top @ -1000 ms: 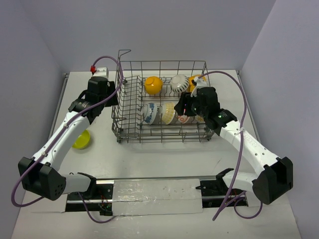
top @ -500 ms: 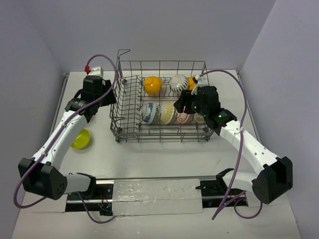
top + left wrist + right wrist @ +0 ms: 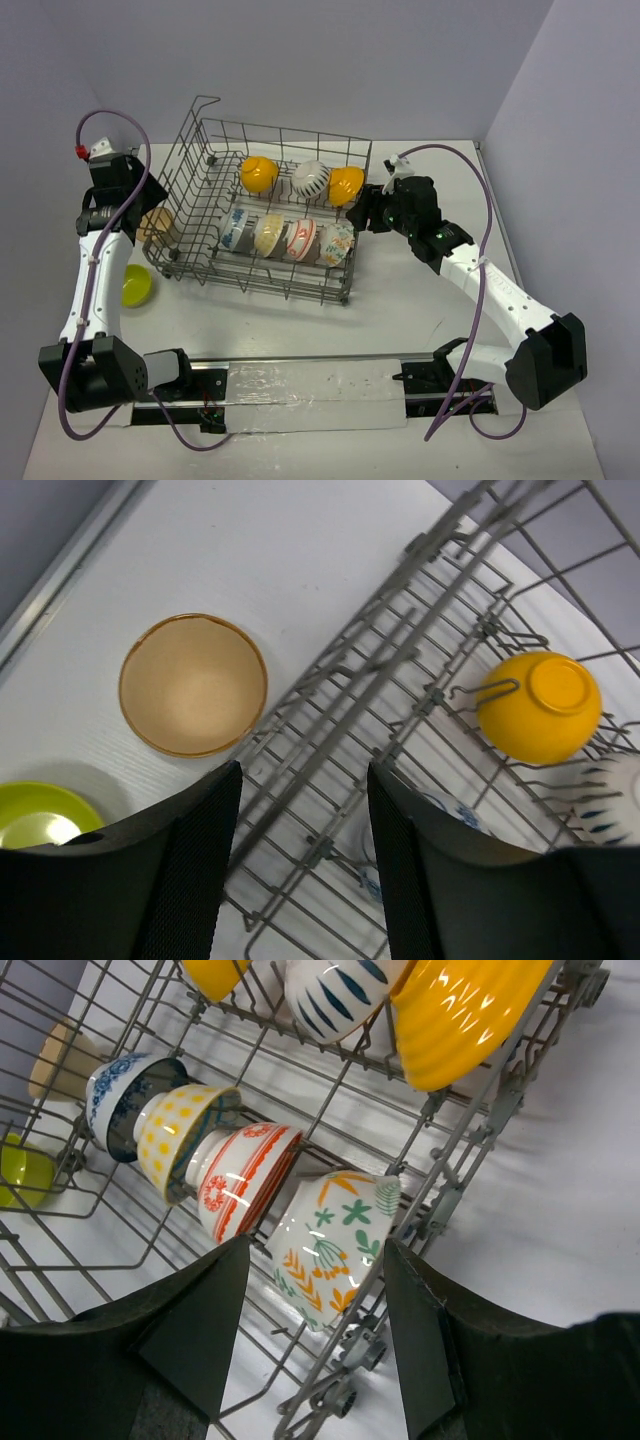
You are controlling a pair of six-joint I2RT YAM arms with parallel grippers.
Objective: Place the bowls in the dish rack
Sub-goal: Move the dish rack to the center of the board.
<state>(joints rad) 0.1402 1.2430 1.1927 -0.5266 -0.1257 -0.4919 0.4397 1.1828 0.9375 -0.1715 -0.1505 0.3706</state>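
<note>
Across the white table [image 3: 400, 310] the grey wire dish rack [image 3: 195, 205] sits askew, its raised handle corner at far left. The left arm [image 3: 95, 275] reaches straight up the table's left edge, wrist bent toward the rack's left wall. The right arm [image 3: 480, 280] stretches diagonally inward, its head at the rack's right end.

Thin metal rods and upright tines make up the rack. Seven glossy round bowls stand on edge in it. The far row has a smooth orange-yellow bowl [image 3: 538, 705], a white striped bowl [image 3: 335, 990] and a ribbed orange-yellow bowl [image 3: 460, 1010]. The near row has a blue-patterned bowl [image 3: 120, 1100], a yellow-dotted bowl [image 3: 185, 1135], a red-and-white bowl [image 3: 245, 1175] and a leaf-patterned bowl [image 3: 340, 1230].

A matte tan bowl [image 3: 193, 685] and a lime green bowl [image 3: 40, 815] sit mouth up on the table, left of the rack.

The left gripper [image 3: 300, 780] hangs above the rack's left edge, jaws spread, pinching nothing. The right gripper [image 3: 315, 1250] hovers over the leaf-patterned bowl, jaws likewise spread and holding nothing.
</note>
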